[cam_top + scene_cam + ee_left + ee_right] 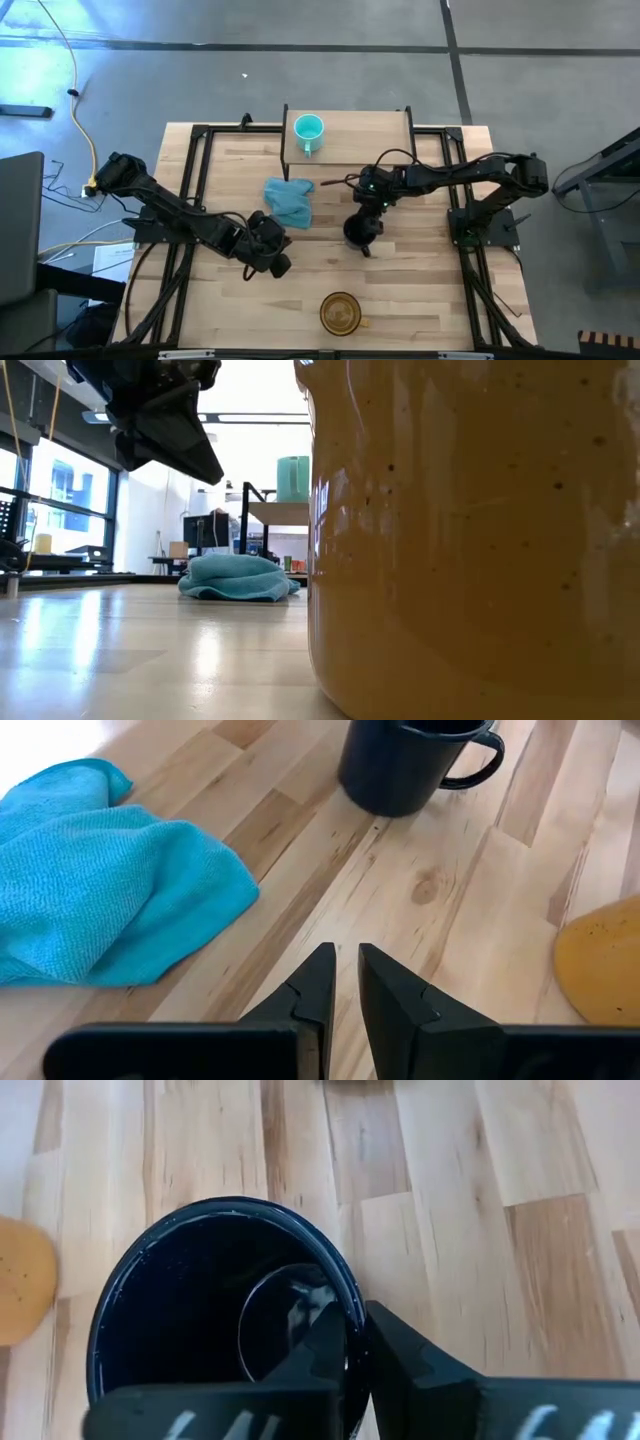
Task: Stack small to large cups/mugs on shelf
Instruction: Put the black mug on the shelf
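Observation:
The black mug [358,233] stands on the table right of centre, and my right gripper [366,220] is over it, shut on its rim. The left wrist view shows the black mug [405,765] upright with its base on the wood. The small turquoise mug [308,131] stands on the light-wood shelf [370,136] at the far edge. The amber-brown mug [340,312] sits upright near the near edge and fills the low view [480,540]. My left gripper [345,960] hovers shut over bare wood left of the black mug. My right gripper [352,1328] pinches the black mug's rim wall [350,1302], with one finger [325,1345] inside the mug and the other finger [405,1355] outside. It comes from above, pointing down. The mug is upright, its base on the table.
A blue-teal cloth [290,200] lies crumpled between the shelf and my left gripper. Black frame rails [190,170] run along the table's left and right sides. Bare wood lies between the black mug and the shelf.

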